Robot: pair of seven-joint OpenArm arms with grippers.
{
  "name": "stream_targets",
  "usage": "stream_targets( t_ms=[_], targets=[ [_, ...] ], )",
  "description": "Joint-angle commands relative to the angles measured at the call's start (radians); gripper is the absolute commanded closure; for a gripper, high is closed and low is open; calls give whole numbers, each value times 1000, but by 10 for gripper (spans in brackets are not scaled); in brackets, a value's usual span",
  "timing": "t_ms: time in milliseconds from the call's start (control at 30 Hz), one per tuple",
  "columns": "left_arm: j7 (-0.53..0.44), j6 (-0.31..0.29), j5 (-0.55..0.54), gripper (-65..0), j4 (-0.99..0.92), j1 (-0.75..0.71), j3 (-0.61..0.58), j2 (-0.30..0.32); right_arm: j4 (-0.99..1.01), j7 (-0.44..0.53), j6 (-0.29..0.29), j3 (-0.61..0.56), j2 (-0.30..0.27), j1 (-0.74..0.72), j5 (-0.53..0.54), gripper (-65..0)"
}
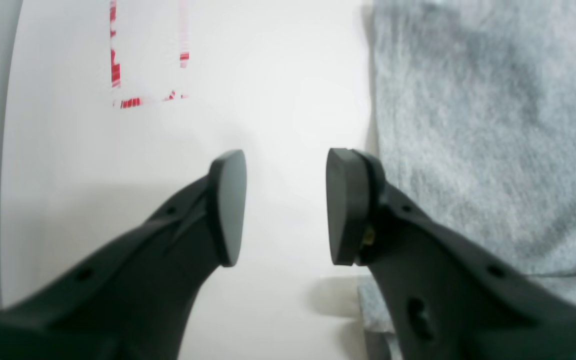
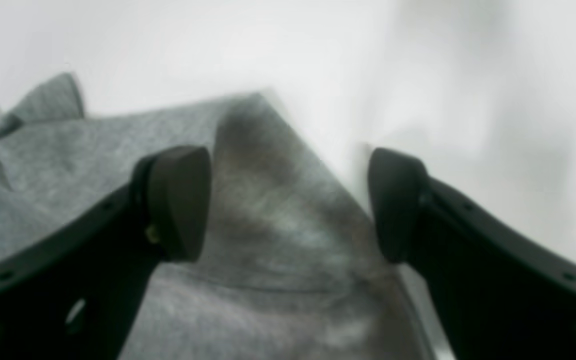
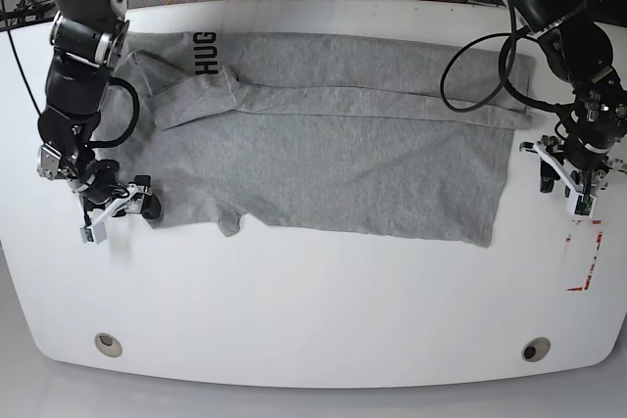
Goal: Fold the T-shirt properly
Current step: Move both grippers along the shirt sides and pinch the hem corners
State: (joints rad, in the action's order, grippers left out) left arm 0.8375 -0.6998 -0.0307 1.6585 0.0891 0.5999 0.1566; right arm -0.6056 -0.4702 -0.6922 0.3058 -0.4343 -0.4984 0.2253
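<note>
Grey T-shirt laid lengthwise between arms; right gripper spread wide over corner, nothing held. Left gripper parted, empty, just beside hem.

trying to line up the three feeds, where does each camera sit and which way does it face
left wrist: on the left arm, facing down past the open left gripper at the white table, T-shirt edge beside it.
right wrist: on the right arm, looking past the open right gripper onto the T-shirt.
base: overhead, looking down on the table, T-shirt and both arms.
shared: all three show the T-shirt.
</note>
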Motion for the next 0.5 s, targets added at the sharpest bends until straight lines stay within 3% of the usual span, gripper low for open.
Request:
stream_targets(
  t_ms=[0,67,167,333,467],
  targets=[
    [-17,2,-11,-251,16,36,-53,18,-12,-15,-6,0,7,-13,1,-465],
    [-17,2,-11,-297,15,44,-79,33,-12,-15,-6,0,10,-13,1,-417],
    [-20,64,-13,-360,-7,45,-104,34,-12,-17,-6,0,12,-13,1,-366],
    [-22,90,-13,-369,-106,114,-105,36,-12,-17,-6,-1,25,-13,1,-303],
    [-24,91,-13,-369,-223,176,-104,51,-12,-17,-6,-1,28,-13,0,-111]
  ],
)
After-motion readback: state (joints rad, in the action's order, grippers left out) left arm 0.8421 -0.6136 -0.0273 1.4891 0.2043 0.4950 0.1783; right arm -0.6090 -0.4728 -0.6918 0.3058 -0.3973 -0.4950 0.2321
